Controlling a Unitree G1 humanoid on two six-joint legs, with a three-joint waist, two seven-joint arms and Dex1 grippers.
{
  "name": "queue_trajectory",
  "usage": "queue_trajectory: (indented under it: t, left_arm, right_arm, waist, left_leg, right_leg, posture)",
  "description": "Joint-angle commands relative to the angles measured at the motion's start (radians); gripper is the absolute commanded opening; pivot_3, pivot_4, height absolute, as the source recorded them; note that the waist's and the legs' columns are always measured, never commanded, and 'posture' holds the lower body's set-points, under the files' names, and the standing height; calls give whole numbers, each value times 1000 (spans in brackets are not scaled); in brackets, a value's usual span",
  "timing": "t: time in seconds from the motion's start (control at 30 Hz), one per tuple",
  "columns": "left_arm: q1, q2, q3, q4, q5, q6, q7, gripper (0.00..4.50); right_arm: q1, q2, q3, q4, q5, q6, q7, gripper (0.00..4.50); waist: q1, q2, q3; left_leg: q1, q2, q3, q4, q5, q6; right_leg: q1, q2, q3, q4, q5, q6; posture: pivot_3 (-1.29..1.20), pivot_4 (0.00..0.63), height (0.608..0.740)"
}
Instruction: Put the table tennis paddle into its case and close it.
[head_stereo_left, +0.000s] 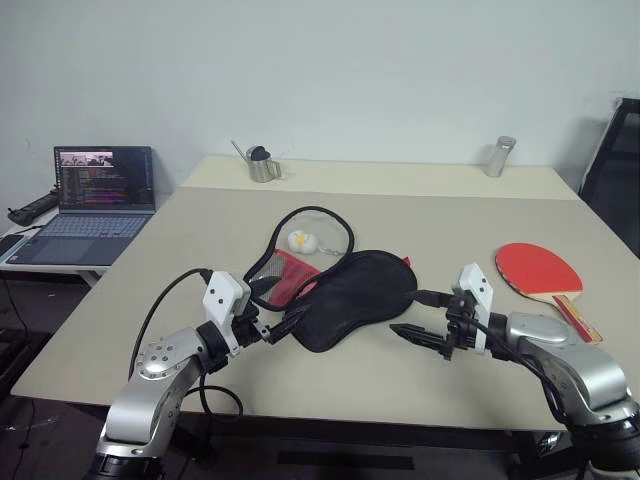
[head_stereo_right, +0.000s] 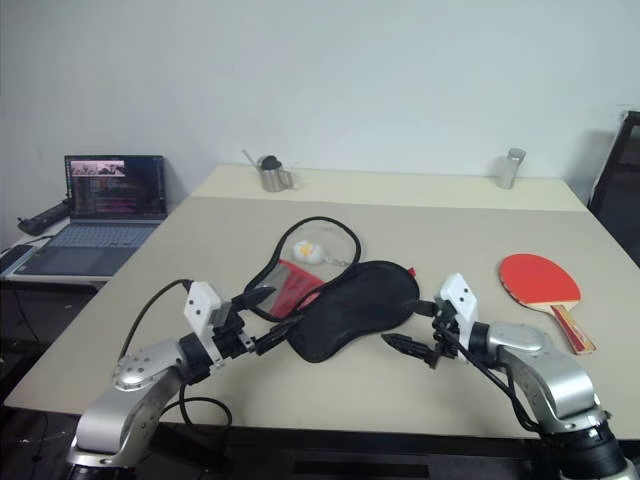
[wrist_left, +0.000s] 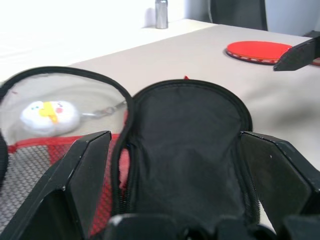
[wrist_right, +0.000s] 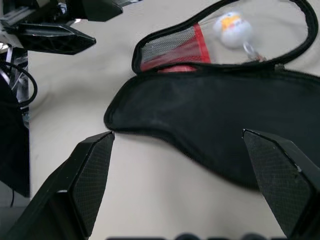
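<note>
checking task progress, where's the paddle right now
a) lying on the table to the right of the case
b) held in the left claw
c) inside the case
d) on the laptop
a: the table tennis paddle lies flat on the table, apart from the unzipped case, and neither open claw holds anything.

one paddle (head_stereo_left: 538, 271), one case (head_stereo_left: 350, 296), one white charm (head_stereo_left: 301, 241), one laptop (head_stereo_left: 92, 205), one metal watering can (head_stereo_left: 262, 165), one metal cup (head_stereo_left: 500, 157), two pincers: left (head_stereo_left: 281, 322), right (head_stereo_left: 420, 318).
</note>
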Motion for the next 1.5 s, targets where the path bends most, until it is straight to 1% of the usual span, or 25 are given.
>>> queue_trajectory:
  t: [0.03, 0.73, 0.97, 1.37, 1.4, 1.43, 1.5]
  left_arm:
    - [7, 11, 32, -56, -3, -14, 11, 4500]
    - [-66, 41, 15, 9, 11, -13, -30, 4500]
    - [-64, 41, 12, 7, 14, -9, -34, 4500]
    - [-64, 39, 8, 7, 17, -9, -36, 4500]
    - [-66, 38, 7, 8, 18, -9, -36, 4500]
    - [-66, 38, 7, 9, 18, -10, -36, 4500]
    - [-66, 38, 6, 9, 19, -10, -37, 4500]
  right_arm:
    - [-38, 18, 11, 31, -21, -56, 26, 4486]
    - [12, 30, 10, -11, -38, -71, 3, 4486]
    - [13, 32, 15, -13, -42, -68, -4, 4486]
    - [17, 29, 22, -23, -42, -66, -10, 4486]
    - [17, 29, 22, -24, -41, -65, -11, 4486]
    - [18, 29, 22, -26, -41, -64, -12, 4486]
    - [20, 29, 21, -30, -41, -65, -14, 4486]
  waist:
    - [0, 0, 1]
    - [0, 0, 1]
    - [1, 0, 1]
    - [0, 0, 1]
    - [1, -1, 1]
    - [3, -1, 1]
    - [2, -2, 2]
  left_leg:
    - [0, 0, 0, 0, 0, 0]
    - [0, 0, 0, 0, 0, 0]
    - [-1, 1, 4, 0, 0, 0]
    - [-1, 1, 6, -1, 0, 0]
    - [0, 3, 10, -1, -1, -1]
    - [0, 6, 18, -1, -1, -1]
    - [-1, 8, 25, -1, -1, 0]
  right_leg:
    - [0, 0, 0, 0, 0, 0]
    - [0, 0, 0, 0, 0, 0]
    - [-5, 0, 4, 1, 0, 0]
    - [-6, 0, 5, 2, 0, 0]
    - [-13, 0, 8, 3, 0, 0]
    - [-14, 2, 15, 5, 0, 0]
    - [-14, 6, 23, 5, 1, 1]
  posture:
    - [0, 150, 740]
    - [0, 150, 740]
    - [0, 150, 740]
    - [0, 150, 740]
    - [0, 150, 740]
    - [0, 150, 740]
    - [0, 150, 740]
